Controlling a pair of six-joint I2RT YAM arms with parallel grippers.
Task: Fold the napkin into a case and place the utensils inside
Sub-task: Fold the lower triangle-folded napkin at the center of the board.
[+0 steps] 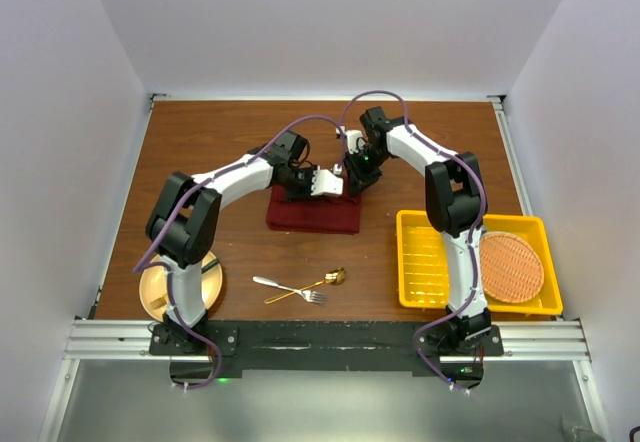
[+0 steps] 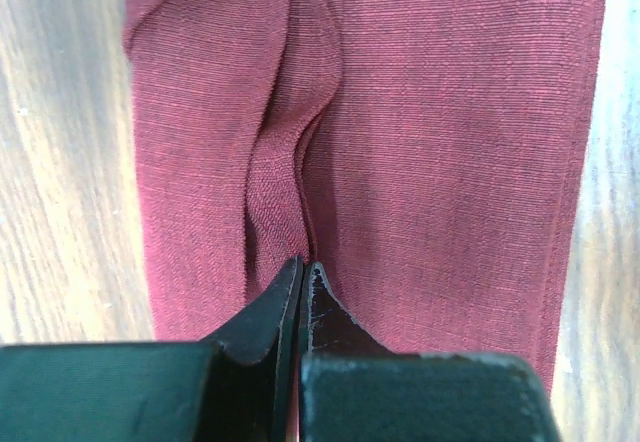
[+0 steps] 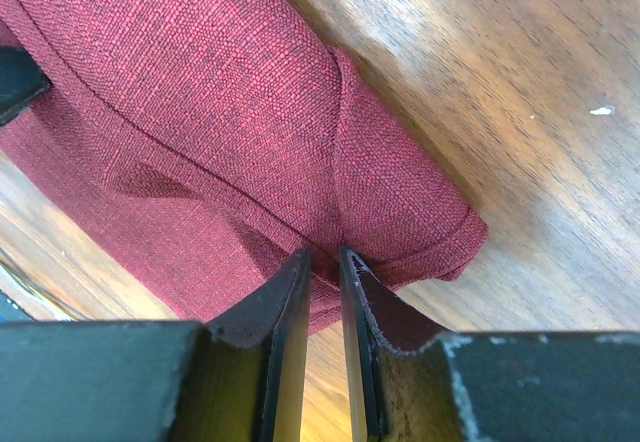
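The maroon napkin (image 1: 315,214) lies folded into a rectangle at the table's middle. My left gripper (image 1: 338,186) and right gripper (image 1: 352,184) meet over its far right corner. In the left wrist view the left gripper (image 2: 302,264) is shut on a raised ridge of the napkin (image 2: 440,142). In the right wrist view the right gripper (image 3: 325,255) pinches the napkin (image 3: 210,102) near its rounded folded corner, the jaws a narrow gap apart with cloth between them. The silver fork (image 1: 285,288) and gold spoon (image 1: 336,277) lie crossed on the wood, in front of the napkin.
A yellow tray (image 1: 422,262) at the right holds a round orange woven mat (image 1: 512,266). A tan plate (image 1: 150,287) sits at the near left under the left arm. White walls close in the brown table (image 1: 220,142) on three sides.
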